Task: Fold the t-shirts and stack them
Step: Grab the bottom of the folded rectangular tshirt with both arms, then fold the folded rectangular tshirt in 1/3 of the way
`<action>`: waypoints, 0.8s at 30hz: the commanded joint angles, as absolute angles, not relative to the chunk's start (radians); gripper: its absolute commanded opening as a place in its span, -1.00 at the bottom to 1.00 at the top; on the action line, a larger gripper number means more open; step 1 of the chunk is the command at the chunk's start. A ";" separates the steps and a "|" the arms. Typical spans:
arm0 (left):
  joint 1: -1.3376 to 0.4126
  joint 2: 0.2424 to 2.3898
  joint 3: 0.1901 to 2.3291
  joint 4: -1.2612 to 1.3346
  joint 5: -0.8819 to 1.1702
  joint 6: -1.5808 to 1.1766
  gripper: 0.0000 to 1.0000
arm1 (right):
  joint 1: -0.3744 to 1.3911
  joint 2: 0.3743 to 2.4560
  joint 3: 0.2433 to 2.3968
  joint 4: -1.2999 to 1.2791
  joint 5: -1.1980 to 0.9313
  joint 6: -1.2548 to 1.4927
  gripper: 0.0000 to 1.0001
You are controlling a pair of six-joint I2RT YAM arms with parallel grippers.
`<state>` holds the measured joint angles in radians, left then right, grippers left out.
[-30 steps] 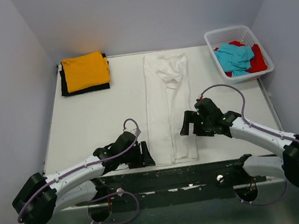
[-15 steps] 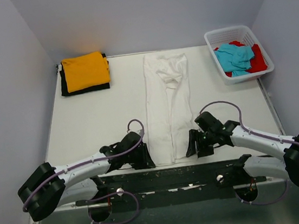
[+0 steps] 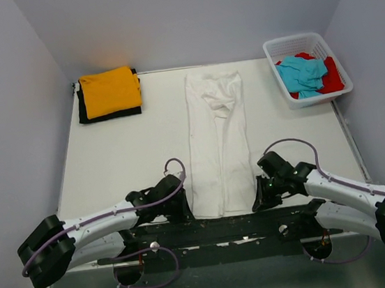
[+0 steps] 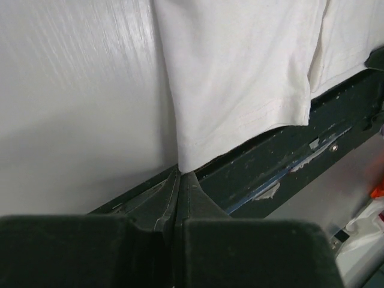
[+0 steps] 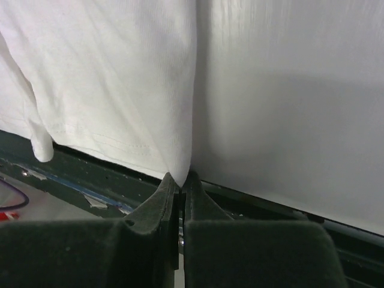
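A large white t-shirt [image 3: 217, 141] lies folded into a long strip down the middle of the table, its hem at the near edge. My left gripper [image 3: 188, 213] is shut on the hem's near-left corner; the left wrist view shows the cloth [image 4: 240, 78] pinched at the tips of the gripper [image 4: 180, 175]. My right gripper [image 3: 259, 204] is shut on the near-right corner, and in the right wrist view the shirt [image 5: 108, 78] runs down to a point caught at the tips of the gripper [image 5: 181, 177]. An orange t-shirt [image 3: 109, 91] lies folded on a black one [image 3: 108, 115] at the back left.
A white lattice basket [image 3: 292, 39] at the back right holds a turquoise t-shirt [image 3: 302, 74] and a red one [image 3: 332, 79]. A dark rail [image 3: 230, 225] runs along the table's near edge under both grippers. Grey walls close in the table on three sides.
Both grippers have come down to the near edge and closed from open onto the white t-shirt's two hem corners. The shirt itself has barely shifted.
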<state>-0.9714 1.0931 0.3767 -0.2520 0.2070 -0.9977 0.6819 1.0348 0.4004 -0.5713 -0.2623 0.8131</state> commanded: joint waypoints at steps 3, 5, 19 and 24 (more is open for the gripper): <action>-0.989 0.968 0.321 -0.202 0.286 -0.974 -1.00 | 0.692 0.944 0.381 -0.635 -0.316 0.815 -0.97; -0.989 0.972 0.343 -0.173 0.321 -0.956 -1.00 | 0.692 0.925 0.400 -0.607 -0.307 0.823 -0.98; -0.812 1.195 0.682 -0.121 0.230 -0.796 -1.00 | 0.690 0.965 0.635 -0.502 0.198 0.862 -0.99; -0.694 1.337 0.874 -0.168 0.166 -0.762 -1.00 | 0.689 1.107 0.740 -0.387 0.400 0.838 -0.99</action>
<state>-0.7639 1.2518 0.7452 -0.1535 0.2462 -0.8284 0.6865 1.0229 0.6567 -0.5117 0.1497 0.8494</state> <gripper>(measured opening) 0.008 0.057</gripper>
